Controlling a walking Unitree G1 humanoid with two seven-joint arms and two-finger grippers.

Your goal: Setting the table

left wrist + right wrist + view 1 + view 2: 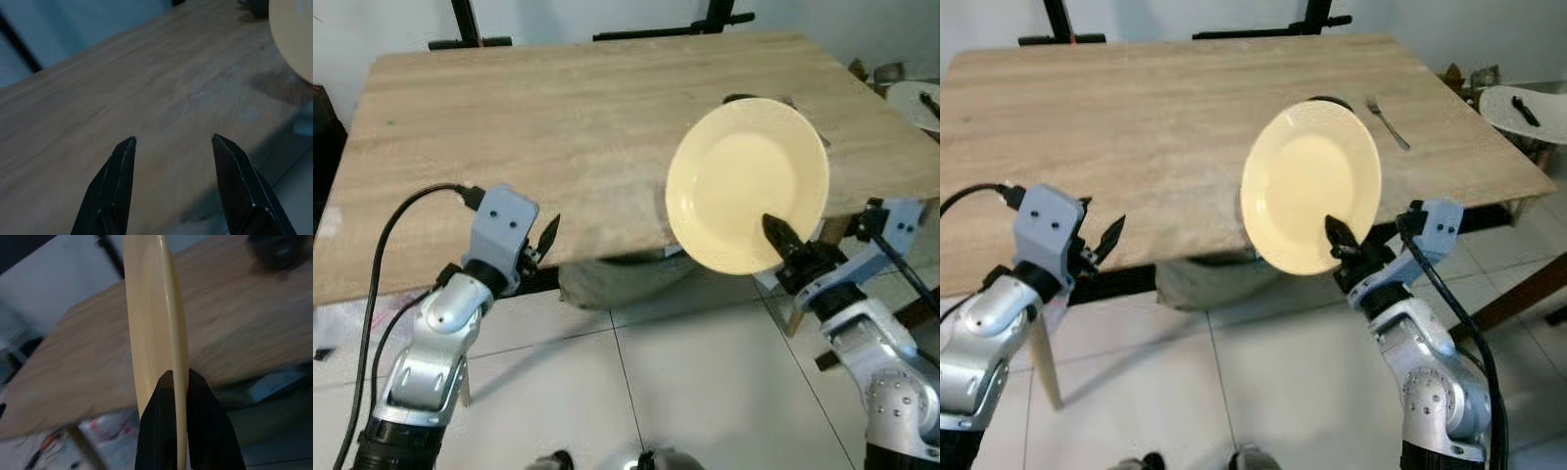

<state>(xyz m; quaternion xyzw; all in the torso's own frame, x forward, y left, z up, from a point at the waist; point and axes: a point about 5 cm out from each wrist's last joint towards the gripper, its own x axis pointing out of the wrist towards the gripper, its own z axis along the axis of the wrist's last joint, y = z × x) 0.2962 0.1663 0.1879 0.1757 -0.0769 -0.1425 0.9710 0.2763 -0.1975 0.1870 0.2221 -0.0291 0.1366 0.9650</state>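
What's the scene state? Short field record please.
plate: pale yellow, held on edge by its lower rim, above the table's near edge
right gripper: fingers shut on the plate rim
left gripper: open, nothing held, at the table's near edge
table: light wood
fork: lying on the table, on the robot's right beyond the plate
dark object: behind the plate's top edge, mostly hidden, cannot identify
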